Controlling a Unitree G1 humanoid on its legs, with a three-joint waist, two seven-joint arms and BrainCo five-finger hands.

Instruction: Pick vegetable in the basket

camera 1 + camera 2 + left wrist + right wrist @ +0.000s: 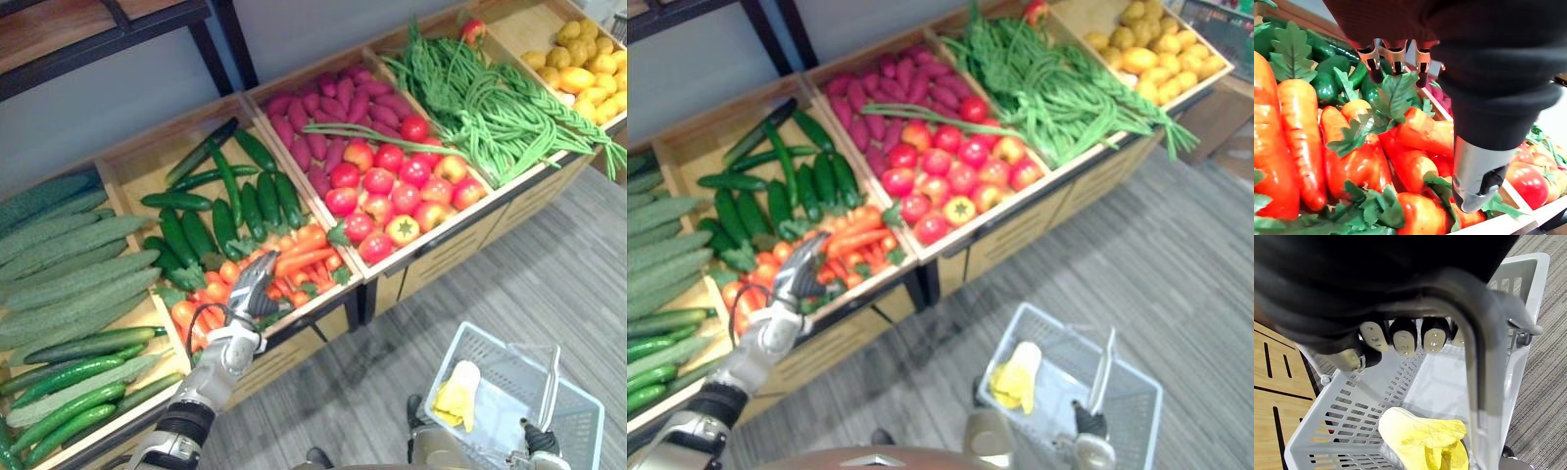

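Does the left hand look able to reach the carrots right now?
Probably yes: the left hand hangs open just over the carrots, with only their leaves between.

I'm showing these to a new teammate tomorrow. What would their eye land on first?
Probably the bright red tomatoes in the middle wooden crate, between the dark cucumbers and the long green beans. Next, the left hand, open, hangs over the orange carrots at the front of the cucumber crate. Down by the floor, the right hand is curled round the basket handle of a pale grey basket holding a yellow item.
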